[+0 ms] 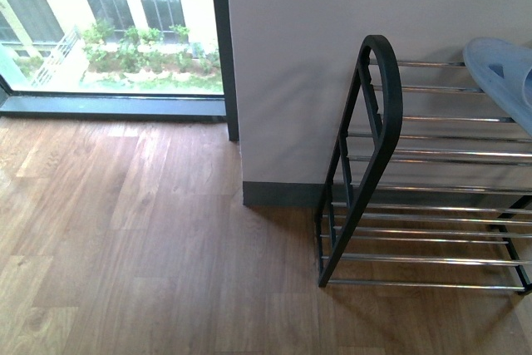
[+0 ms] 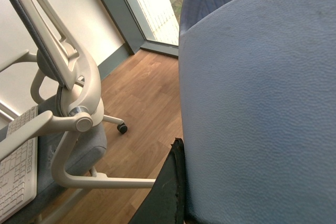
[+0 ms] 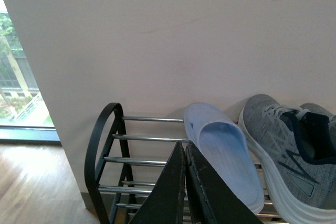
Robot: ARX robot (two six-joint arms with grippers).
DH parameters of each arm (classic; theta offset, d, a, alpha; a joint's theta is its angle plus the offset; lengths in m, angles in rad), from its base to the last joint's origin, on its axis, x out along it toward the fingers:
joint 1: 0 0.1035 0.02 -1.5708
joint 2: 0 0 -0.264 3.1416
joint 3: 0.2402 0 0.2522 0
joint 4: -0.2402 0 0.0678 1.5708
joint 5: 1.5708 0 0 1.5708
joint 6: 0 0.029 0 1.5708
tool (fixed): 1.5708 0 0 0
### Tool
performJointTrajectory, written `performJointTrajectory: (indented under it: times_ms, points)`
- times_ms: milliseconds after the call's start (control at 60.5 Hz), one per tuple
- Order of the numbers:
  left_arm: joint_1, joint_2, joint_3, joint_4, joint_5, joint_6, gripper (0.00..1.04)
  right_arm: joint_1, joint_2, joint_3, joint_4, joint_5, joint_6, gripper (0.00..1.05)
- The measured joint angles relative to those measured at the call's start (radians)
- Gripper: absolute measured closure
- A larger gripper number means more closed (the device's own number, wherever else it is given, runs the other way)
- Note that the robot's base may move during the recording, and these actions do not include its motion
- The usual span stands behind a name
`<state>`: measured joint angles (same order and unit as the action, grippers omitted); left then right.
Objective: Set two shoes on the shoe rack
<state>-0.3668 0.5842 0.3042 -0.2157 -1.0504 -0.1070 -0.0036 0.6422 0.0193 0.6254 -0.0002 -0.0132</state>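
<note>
1. Right gripper [image 3: 185,153]: black fingers pressed together tip to tip, nothing between them. Not visible in the front view.
2. Shoe rack [image 3: 102,145]: black arched end frame with thin chrome bars in several tiers, standing against a pale wall. Its top tier runs just beyond the closed right jaws. In the front view the rack [image 1: 378,155] stands on the wood floor at the wall's foot, lower tiers bare as far as the picture reaches.
3. Grey sneaker [image 3: 283,156]: knit upper, thick white sole, dark navy lining, grey laces. It lies on the rack's top tier, beyond the right jaws and off to one side, toe toward the wall. A second grey upper [image 3: 323,114] shows just behind it at the picture's edge; too little is visible to tell whether it is the pair's other shoe.
4. Light blue slipper [image 3: 223,156]: on the same top tier, between the right jaws and the sneaker, touching or nearly touching the sneaker's sole. Its toe also appears in the front view [image 1: 503,76].
5. Left gripper [image 2: 170,187]: one black finger visible at the picture's lower edge; the jaws are closed.
6. Blue textured surface [image 2: 262,108]: fills the view immediately beside the left finger; what it belongs to cannot be told.
7. Office chair [image 2: 63,93]: cream frame, grey seat, on castors, well off from the left jaws on the wood floor.
8. White keyboard [image 2: 16,177]: on the chair's seat.
</note>
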Motion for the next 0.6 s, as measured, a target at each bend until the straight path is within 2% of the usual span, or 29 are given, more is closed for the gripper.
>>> performJointTrajectory:
  times_ms: [595]
  points:
    - [0.0,0.0,0.0,0.0,0.0,0.0,1.03,0.0,-0.297,-0.001,-0.279,0.0,0.0,1.03]
